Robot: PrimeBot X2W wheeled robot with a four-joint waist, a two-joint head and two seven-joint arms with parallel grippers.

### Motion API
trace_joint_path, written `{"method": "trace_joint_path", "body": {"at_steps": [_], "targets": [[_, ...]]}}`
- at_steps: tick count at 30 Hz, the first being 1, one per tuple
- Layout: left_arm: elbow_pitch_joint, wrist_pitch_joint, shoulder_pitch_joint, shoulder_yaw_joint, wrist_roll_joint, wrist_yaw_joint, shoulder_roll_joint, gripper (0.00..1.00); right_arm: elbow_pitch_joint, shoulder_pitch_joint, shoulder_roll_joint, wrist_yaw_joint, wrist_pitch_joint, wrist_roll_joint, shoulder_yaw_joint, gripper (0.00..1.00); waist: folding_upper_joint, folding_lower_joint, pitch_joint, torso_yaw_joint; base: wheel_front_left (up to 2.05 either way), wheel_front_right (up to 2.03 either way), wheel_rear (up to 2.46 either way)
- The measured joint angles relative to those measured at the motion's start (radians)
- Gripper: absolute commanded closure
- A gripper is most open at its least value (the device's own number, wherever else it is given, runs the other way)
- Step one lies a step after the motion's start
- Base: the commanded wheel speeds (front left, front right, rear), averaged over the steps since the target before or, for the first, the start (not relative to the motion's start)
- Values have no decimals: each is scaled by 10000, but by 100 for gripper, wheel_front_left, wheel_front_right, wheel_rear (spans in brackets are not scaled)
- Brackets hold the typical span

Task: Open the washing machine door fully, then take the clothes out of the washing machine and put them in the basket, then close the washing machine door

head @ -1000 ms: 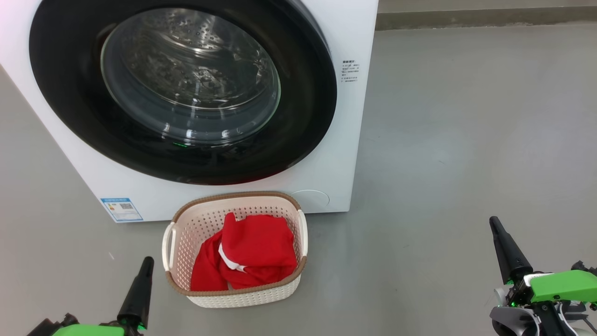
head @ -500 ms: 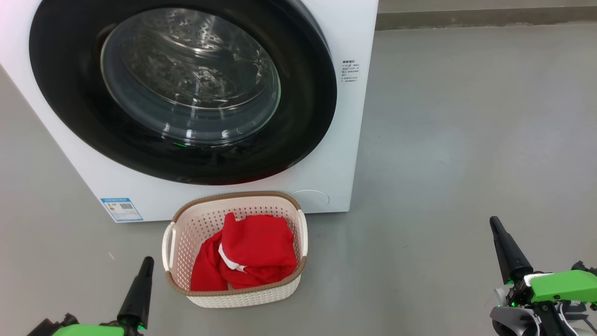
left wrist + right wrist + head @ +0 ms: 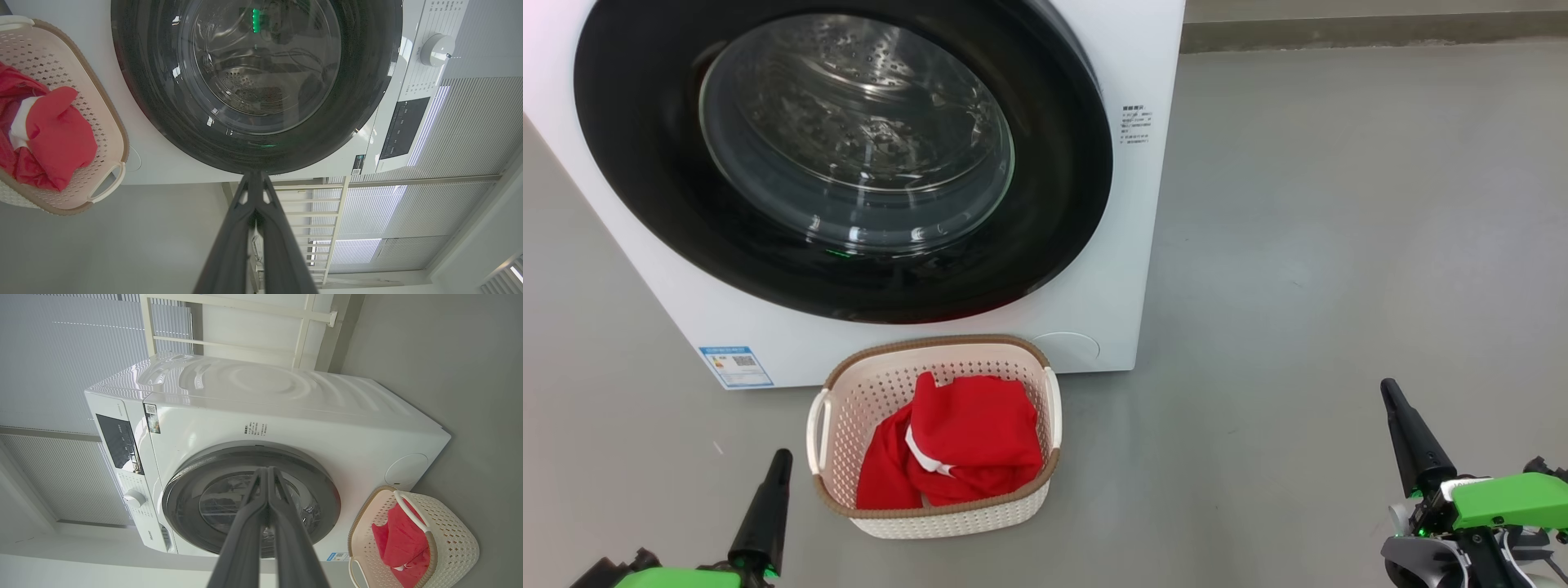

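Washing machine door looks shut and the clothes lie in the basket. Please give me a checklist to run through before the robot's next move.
1. Round black-rimmed glass washing machine door flush against the big white washing machine: ok.
2. Door truly latched: cannot tell.
3. No red fabric seen in the perforated steel drum behind the glass: ok.
4. Bright red clothes with white trim wholly inside the cream perforated plastic basket: ok.
5. Left gripper and right gripper shut, holding nothing: ok.
6. Both grippers apart from basket and door: ok.
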Motion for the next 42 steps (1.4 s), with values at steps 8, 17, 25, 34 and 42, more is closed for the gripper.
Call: {"method": "trace_joint_path", "body": {"at_steps": [8, 17, 25, 34, 42], "targets": [[0, 0, 0, 0, 0, 0, 0, 100, 0, 0, 2, 0, 0, 0, -6, 100, 0, 0, 0, 0, 0, 0, 0], [0, 0, 0, 0, 0, 0, 0, 100, 2, 0, 4, 0, 0, 0, -10, 100, 0, 0, 0, 0, 0, 0, 0], [0, 0, 0, 0, 0, 0, 0, 100, 2, 0, 4, 0, 0, 0, -13, 100, 0, 0, 0, 0, 0, 0, 0], [0, 0, 0, 0, 0, 0, 0, 100, 2, 0, 6, 0, 2, -2, -15, 100, 0, 0, 0, 0, 0, 0, 0], [0, 0, 0, 0, 0, 0, 0, 100, 2, 0, 8, 0, 2, -2, -17, 100, 0, 0, 0, 0, 0, 0, 0]]}}
